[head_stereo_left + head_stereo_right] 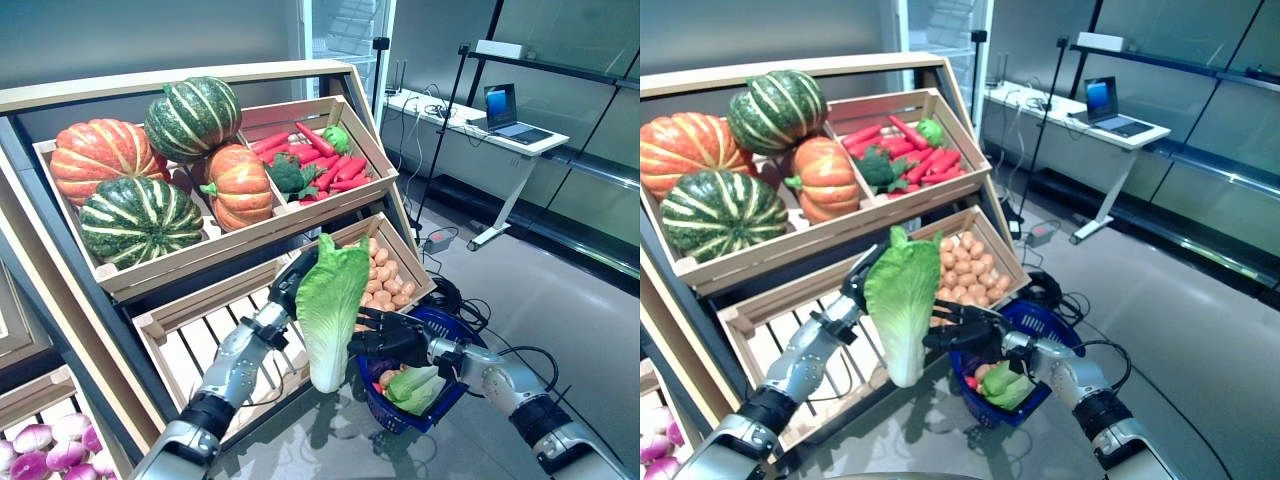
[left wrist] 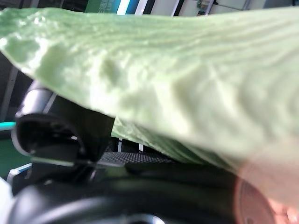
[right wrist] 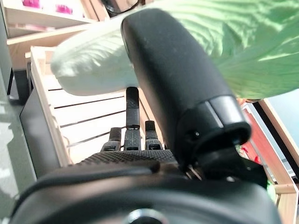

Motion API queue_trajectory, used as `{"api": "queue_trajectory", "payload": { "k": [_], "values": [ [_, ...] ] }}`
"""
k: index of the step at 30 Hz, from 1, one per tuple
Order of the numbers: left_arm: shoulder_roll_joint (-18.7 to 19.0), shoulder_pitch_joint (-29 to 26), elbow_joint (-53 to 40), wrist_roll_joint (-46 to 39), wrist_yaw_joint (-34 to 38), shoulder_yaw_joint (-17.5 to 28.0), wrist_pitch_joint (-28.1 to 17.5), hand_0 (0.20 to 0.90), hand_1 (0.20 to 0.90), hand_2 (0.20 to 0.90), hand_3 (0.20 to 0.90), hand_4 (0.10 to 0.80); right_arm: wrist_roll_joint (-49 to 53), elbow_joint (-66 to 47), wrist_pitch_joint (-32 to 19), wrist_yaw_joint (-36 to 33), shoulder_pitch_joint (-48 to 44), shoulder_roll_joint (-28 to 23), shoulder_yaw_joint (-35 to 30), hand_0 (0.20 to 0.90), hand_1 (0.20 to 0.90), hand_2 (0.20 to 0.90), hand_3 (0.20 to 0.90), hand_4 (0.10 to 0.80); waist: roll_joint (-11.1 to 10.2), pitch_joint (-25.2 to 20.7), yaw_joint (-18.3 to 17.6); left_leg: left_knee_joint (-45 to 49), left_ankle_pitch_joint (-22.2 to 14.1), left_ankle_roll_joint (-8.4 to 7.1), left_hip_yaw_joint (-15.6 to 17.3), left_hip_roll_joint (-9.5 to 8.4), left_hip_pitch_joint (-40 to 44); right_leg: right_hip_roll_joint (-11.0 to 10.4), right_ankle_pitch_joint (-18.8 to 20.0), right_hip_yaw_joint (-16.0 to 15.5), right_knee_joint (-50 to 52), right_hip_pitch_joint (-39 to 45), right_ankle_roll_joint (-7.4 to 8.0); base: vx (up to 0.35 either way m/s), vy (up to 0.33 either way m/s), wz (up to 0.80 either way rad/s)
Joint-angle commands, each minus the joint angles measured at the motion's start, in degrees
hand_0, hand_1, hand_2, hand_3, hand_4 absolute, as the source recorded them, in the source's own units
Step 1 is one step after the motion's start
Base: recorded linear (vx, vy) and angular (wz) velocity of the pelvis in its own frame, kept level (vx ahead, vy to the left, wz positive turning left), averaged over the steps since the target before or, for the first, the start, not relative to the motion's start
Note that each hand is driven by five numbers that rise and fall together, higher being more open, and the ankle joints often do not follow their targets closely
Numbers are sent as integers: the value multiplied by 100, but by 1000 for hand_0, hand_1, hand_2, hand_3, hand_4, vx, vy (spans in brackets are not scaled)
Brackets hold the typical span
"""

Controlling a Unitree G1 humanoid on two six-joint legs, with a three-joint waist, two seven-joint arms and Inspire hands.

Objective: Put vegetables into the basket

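Gripping the leafy top of a napa cabbage (image 1: 333, 305), the left hand (image 1: 293, 278) has its fingers curled round it, and the cabbage hangs with its pale stem end down, in front of the stand's lower tier. The right hand (image 1: 385, 336) reaches in from the other side with its fingers stretched out straight, relaxed and holding nothing; they lie just beside the cabbage's lower half, and whether they touch it cannot be told. Just beyond the right hand sits a blue basket (image 1: 452, 336) on the floor at the stand's front right corner, already holding some leafy greens (image 1: 415, 388) and a reddish piece. Behind the cabbage, the lower right crate holds potatoes (image 1: 386, 281), while the slatted crate (image 1: 200, 345) beside it is bare. On the upper tier are pumpkins (image 1: 140, 170) in the left crate, and carrots with broccoli (image 1: 312, 160) in the right one
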Motion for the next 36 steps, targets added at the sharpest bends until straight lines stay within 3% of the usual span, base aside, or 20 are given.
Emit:
{"api": "queue_trajectory", "payload": {
  "k": [1, 3, 10, 19, 23, 26, 28, 30, 36],
  "values": [
    [-746, -836, -991, -386, -105, -118, -735, 300, 300, 300, 300, 400, 99, -549, -995, -592, -1037, 831, 6, 900, 900, 900, 900, 800, -43, 163, 80, 7, -229, 92, -191, -49, -34, -89, -4, 19, 166, 43, -254, 6, -3, -9],
    [-878, -839, -1182, -366, 120, -153, -821, 300, 300, 300, 300, 400, -62, -412, -1116, -1075, -1066, 963, -101, 900, 900, 900, 900, 800, -38, 192, 89, 7, -244, 98, -210, -51, -21, -94, -6, 30, 170, 49, -256, -5, 1, -10],
    [-1169, -915, -1322, -403, 286, -366, -893, 300, 300, 300, 300, 400, 541, 116, -1053, -1420, -1120, 1409, -150, 900, 900, 900, 900, 800, -31, 207, 145, 7, -286, 98, -248, -58, 8, -95, -5, -6, 140, 103, -268, -1, 0, -1],
    [-1279, -1027, -1355, -489, 287, -608, -805, 300, 300, 300, 300, 400, 1446, 765, -611, -1114, -1109, 1828, -241, 900, 900, 900, 900, 800, -14, 160, 194, 7, -299, 89, -276, -56, 16, -86, -5, -45, 112, 140, -272, 0, 0, 0],
    [-1303, -1036, -1385, -556, 305, -648, -744, 300, 300, 300, 300, 400, 1908, 1100, -157, -569, -1055, 1986, -271, 900, 900, 900, 900, 800, -2, 114, 228, 7, -317, 96, -290, -60, 29, -79, -14, -74, 88, 173, -283, 0, 0, 0],
    [-1262, -1015, -1384, -600, 246, -655, -671, 300, 300, 300, 300, 400, 2455, 1229, 342, 415, -1001, 2073, -287, 900, 900, 900, 900, 800, 14, 89, 262, 7, -320, 92, -305, -56, 41, -72, -30, -112, 93, 195, -290, 0, 0, 0],
    [-1254, -1008, -1380, -620, 233, -656, -655, 300, 300, 300, 300, 400, 2554, 1221, 406, 587, -981, 2083, -284, 900, 900, 900, 900, 800, 17, 86, 268, 7, -320, 93, -313, -59, 42, -70, -32, -117, 96, 198, -292, 0, 0, 0],
    [-1203, -968, -1392, -747, 239, -645, -566, 300, 300, 300, 300, 400, 3044, 1011, 700, 1494, -879, 2148, -290, 900, 900, 900, 900, 800, 35, 65, 296, 7, -325, 96, -342, -65, 39, -69, -46, -164, 104, 208, -288, 0, 0, 0],
    [-1260, -947, -1317, -882, 265, -608, -494, 300, 300, 300, 300, 400, 3318, 617, 949, 2394, -883, 2229, -318, 900, 900, 900, 900, 800, 64, 46, 307, 7, -340, 101, -380, -70, 16, -81, -82, -203, 133, 181, -281, -7, 9, 8]
  ]
}}
